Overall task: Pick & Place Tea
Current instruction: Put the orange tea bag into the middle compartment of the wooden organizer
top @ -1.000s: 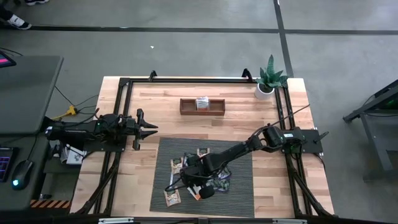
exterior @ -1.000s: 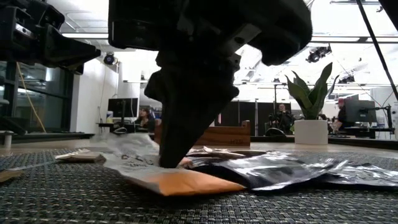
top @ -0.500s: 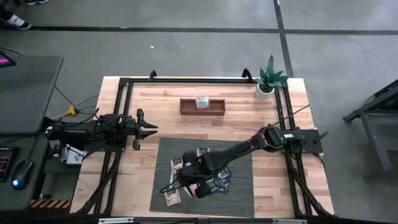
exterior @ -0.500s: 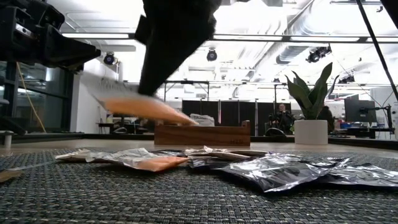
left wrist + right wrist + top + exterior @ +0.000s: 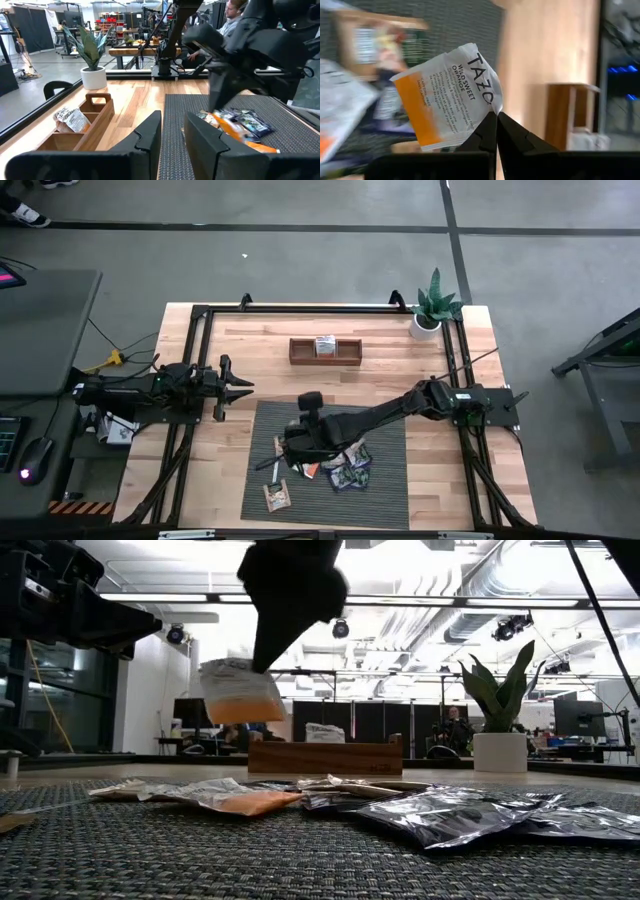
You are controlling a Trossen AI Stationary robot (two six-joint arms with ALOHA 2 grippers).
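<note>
My right gripper [image 5: 294, 454] hovers over the dark mat [image 5: 385, 485], shut on an orange-and-white tea sachet [image 5: 447, 97], which also shows in the low view as the lifted sachet [image 5: 240, 690]. Several other tea sachets lie flat in a pile [image 5: 347, 465] on the mat, seen level as the pile [image 5: 400, 810]. One more sachet [image 5: 275, 496] lies alone near the mat's near edge. My left gripper [image 5: 238, 388] waits open at the table's left side, level and away from the tea; its fingers [image 5: 150, 135] have nothing between them. My right gripper pinches a corner of the sachet's white end [image 5: 489, 107] between its two fingertips. The fingers slant down at it from above. The sachet hangs below the fingers [image 5: 268, 650], orange band lowest, lifted clear of the mat and the pile.
A wooden box [image 5: 325, 351] with one sachet [image 5: 70, 118] in it stands at the table's far middle. A potted plant [image 5: 435, 308] stands at the far right corner. Black frame rails [image 5: 190, 360] run along the table's sides. Bare wood lies between the mat and the box.
My right gripper has risen from the pile with the orange-and-white sachet and gone a little toward the far edge, its wrist turning as it went. The sachet, lying on the mat before, is lifted clear and has swung from flat into hanging.
</note>
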